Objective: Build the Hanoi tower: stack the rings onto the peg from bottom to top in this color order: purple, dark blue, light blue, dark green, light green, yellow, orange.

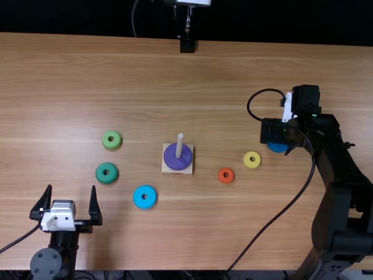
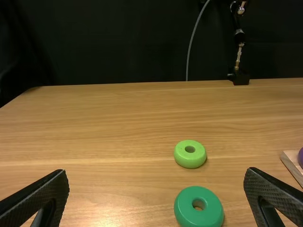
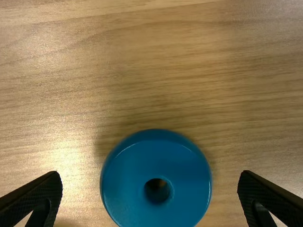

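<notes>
I have the right end effector (image 3: pixel 150 173) spread wide, dark blue ring (image 3: pixel 125 189) flat on the bench (image 3: pixel 213 71), centred between the fingers and, height being hard to judge, probably just below them.

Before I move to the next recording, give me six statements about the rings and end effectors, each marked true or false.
1. The purple ring is on the peg. True.
2. The yellow ring is stacked on the purple ring. False: it lies on the table.
3. The right end effector is open, and the dark blue ring is not gripped. True.
4. The orange ring lies farther from the peg than the yellow ring. False: it lies nearer.
5. The left end effector is open. True.
6. The left end effector holds the orange ring. False: that ring lies on the table.
</notes>
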{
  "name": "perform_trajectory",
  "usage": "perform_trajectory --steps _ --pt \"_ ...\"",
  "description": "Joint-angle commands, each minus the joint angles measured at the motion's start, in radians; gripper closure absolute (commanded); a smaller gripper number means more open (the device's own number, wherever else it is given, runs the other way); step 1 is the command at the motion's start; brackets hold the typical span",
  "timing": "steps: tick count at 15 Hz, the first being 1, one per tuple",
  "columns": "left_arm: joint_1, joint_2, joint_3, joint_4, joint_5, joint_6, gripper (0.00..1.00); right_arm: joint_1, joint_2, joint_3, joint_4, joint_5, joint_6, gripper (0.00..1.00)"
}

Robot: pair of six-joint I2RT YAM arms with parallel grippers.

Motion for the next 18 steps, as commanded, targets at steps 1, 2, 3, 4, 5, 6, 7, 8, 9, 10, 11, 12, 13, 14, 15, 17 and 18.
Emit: perform_trajectory --steps 1,2,3,4,5,6,7,8,9,10,11,12,13,14,15,17,18 --pt "0.007 -0.012 -0.015 -0.034 -0.008 0.002 0.0 -0.008 0.034 -0.006 0.001 0.0 0.004 0.0" --pt "0.008 -0.012 -0.015 -0.034 -0.008 0.002 0.0 -0.008 0.039 -0.005 0.001 0.0 0.004 0.0" --pt "0.007 -0.012 -0.015 -0.034 -0.008 0.002 0.0 -0.008 0.043 -0.005 0.001 0.0 0.002 0.0" --pt "0.007 -0.012 -0.015 -0.034 -0.008 0.002 0.0 -0.008 0.045 -0.003 0.001 0.0 0.002 0.0" --pt "0.007 -0.012 -0.015 -0.034 -0.008 0.002 0.0 -0.008 0.046 -0.002 0.001 0.0 0.002 0.0" --pt "0.007 -0.012 -0.015 -0.034 -0.008 0.002 0.0 -0.008 0.05 0.0 -0.001 0.002 0.002 0.0" --pt "0.007 -0.012 -0.015 -0.036 -0.008 0.002 0.0 -0.008 0.059 0.0 -0.006 0.002 0.002 0.0" --pt "0.007 -0.012 -0.015 -0.034 -0.006 0.002 0.0 -0.008 0.066 0.0 -0.01 0.004 0.002 0.0" --pt "0.007 -0.012 -0.015 -0.036 -0.008 0.002 0.0 -0.008 0.073 0.004 -0.019 0.004 0.002 0.0" --pt "0.007 -0.012 -0.015 -0.034 -0.008 0.002 0.0 -0.008 0.074 0.013 -0.027 0.004 0.002 0.0" --pt "0.007 -0.012 -0.015 -0.036 -0.008 0.002 0.0 -0.008 0.074 0.018 -0.032 0.006 0.002 0.0" --pt "0.007 -0.012 -0.015 -0.036 -0.008 0.002 0.0 -0.008 0.074 0.018 -0.03 0.006 0.002 0.0" --pt "0.007 -0.012 -0.015 -0.034 -0.008 0.002 0.0 -0.008 0.074 0.018 -0.028 0.006 0.004 0.0" --pt "0.007 -0.012 -0.015 -0.036 -0.008 0.002 0.0 -0.008 0.074 0.01 -0.019 0.008 0.008 0.24" --pt "0.007 -0.012 -0.015 -0.034 -0.006 0.002 0.0 -0.009 0.073 0.007 -0.016 0.006 0.01 0.68" --pt "0.007 -0.012 -0.015 -0.034 -0.008 0.002 0.0 -0.011 0.073 0.007 -0.019 -0.002 0.008 1.0" --pt "0.008 -0.012 -0.015 -0.034 -0.006 0.002 0.0 -0.011 0.073 0.009 -0.019 -0.002 0.008 1.0"
